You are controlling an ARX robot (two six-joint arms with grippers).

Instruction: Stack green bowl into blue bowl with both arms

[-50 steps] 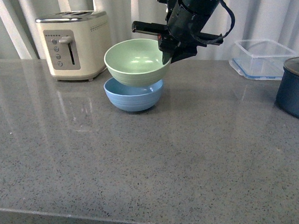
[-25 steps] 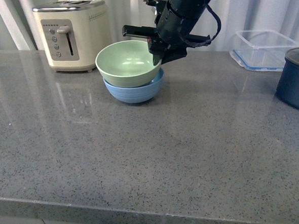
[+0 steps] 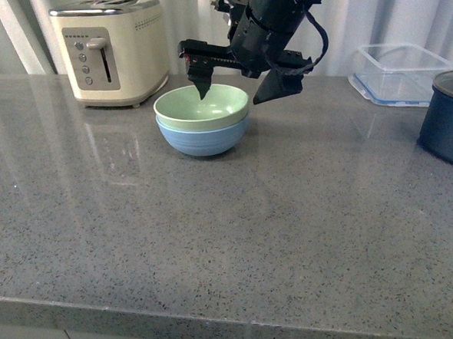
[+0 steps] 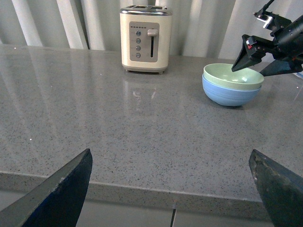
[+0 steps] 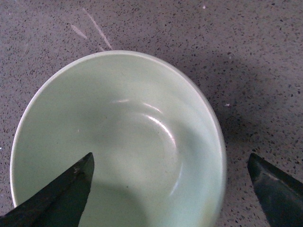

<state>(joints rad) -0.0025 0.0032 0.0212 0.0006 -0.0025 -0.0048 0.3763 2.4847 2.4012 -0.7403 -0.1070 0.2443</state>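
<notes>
The pale green bowl (image 3: 200, 107) sits nested inside the light blue bowl (image 3: 201, 138) on the grey counter, near the toaster. My right gripper (image 3: 237, 90) hangs open just above the bowls, one finger over the green bowl's inside, the other outside its right rim, touching nothing. In the right wrist view the green bowl (image 5: 118, 146) fills the space between the open fingers (image 5: 57, 194). The left wrist view shows the stacked green bowl (image 4: 233, 75) in the blue bowl (image 4: 230, 94) far off. My left gripper (image 4: 173, 189) is open and empty at the counter's front edge.
A cream toaster (image 3: 111, 50) stands at the back left. A clear plastic container (image 3: 399, 73) and a dark navy pot (image 3: 449, 129) stand at the right. The grey counter (image 3: 215, 232) ends at a front edge near the camera.
The green bowl has gone down from a tilted hold above the blue bowl and now rests level in it. My right gripper has let go, opened wide and shifted slightly left.
</notes>
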